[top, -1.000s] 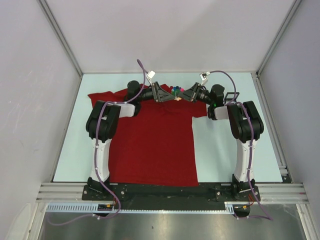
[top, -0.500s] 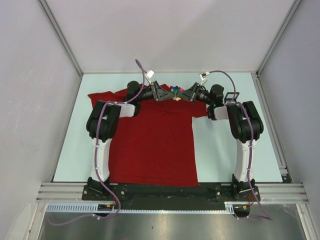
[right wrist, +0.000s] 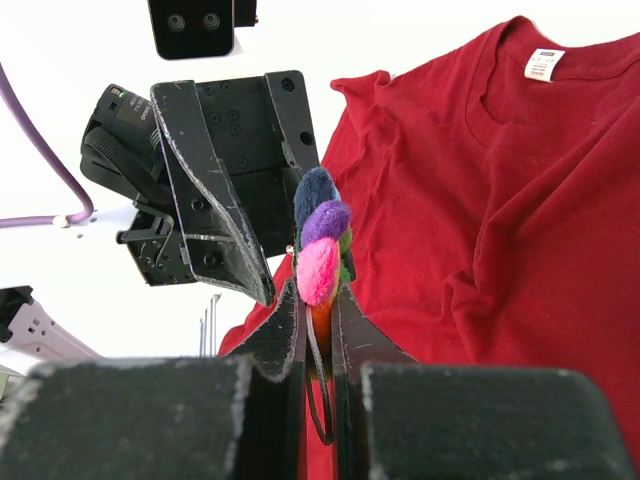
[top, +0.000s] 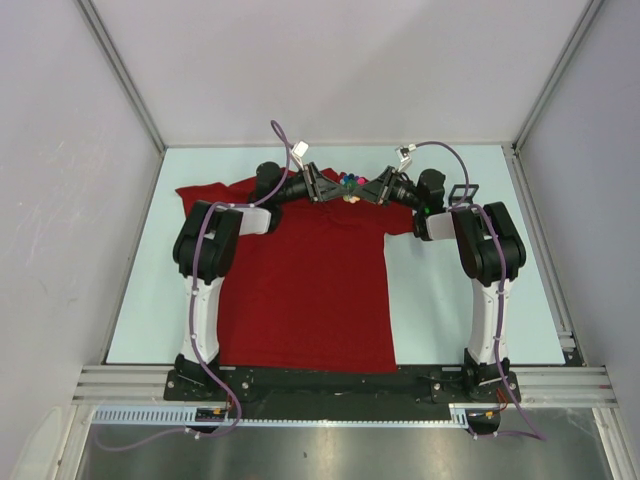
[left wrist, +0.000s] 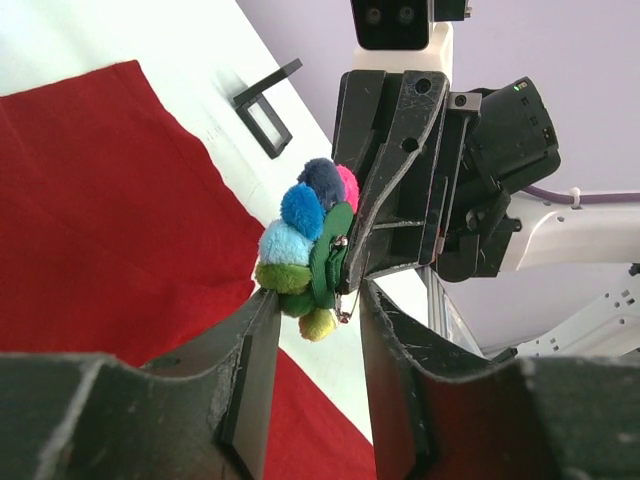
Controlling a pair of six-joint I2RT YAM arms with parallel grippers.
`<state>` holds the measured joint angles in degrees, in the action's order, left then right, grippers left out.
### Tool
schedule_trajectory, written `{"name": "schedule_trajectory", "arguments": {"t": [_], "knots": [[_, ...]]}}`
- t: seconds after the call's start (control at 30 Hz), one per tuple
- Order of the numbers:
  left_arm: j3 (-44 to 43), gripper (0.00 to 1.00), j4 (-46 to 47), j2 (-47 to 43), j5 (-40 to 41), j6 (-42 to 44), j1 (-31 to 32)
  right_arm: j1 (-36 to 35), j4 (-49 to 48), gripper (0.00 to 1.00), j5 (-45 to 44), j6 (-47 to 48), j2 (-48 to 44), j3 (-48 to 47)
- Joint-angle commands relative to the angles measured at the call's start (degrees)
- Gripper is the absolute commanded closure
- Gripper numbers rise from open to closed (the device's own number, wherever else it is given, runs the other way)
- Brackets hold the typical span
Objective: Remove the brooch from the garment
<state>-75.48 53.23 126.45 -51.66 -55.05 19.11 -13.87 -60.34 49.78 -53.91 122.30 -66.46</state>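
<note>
The dark-red garment point(top: 300, 280) lies flat on the table, its white neck label point(right wrist: 543, 63) at the collar. The brooch point(top: 347, 181), a cluster of fuzzy coloured balls, is held above the collar area. My right gripper point(right wrist: 320, 290) is shut on the brooch point(right wrist: 320, 235), which sticks out past its tips. In the left wrist view my left gripper point(left wrist: 315, 300) is open, its fingertips on either side of the brooch's point(left wrist: 305, 250) lower edge, and no cloth clings to the brooch. In the top view the left gripper point(top: 335, 190) and the right gripper point(top: 362, 190) meet tip to tip.
A small black bracket point(top: 462, 192) stands on the table right of the right wrist, and it also shows in the left wrist view point(left wrist: 265, 115). Enclosure walls and aluminium posts point(top: 545, 90) ring the pale table point(top: 450, 290). The shirt's left sleeve point(top: 200, 192) spreads far left.
The right gripper and the brooch have shifted slightly left and away from the arm bases. The left gripper has stayed almost in place.
</note>
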Motion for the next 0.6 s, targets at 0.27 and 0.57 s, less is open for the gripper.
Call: {"name": "schedule_trajectory", "arguments": {"t": [0.27,0.57], "knots": [[-1.95,0.65,5.30,-0.68,-0.02,-1.73,0.40,-0.81,-1.10,1.00,1.64,1.61,-0.92,-2.10],[-3.97,0.70,7.41,0.37,-6.08,-3.58,0.40,-0.64,-0.22,1.00,5.59,4.07,-0.84,-3.15]]}}
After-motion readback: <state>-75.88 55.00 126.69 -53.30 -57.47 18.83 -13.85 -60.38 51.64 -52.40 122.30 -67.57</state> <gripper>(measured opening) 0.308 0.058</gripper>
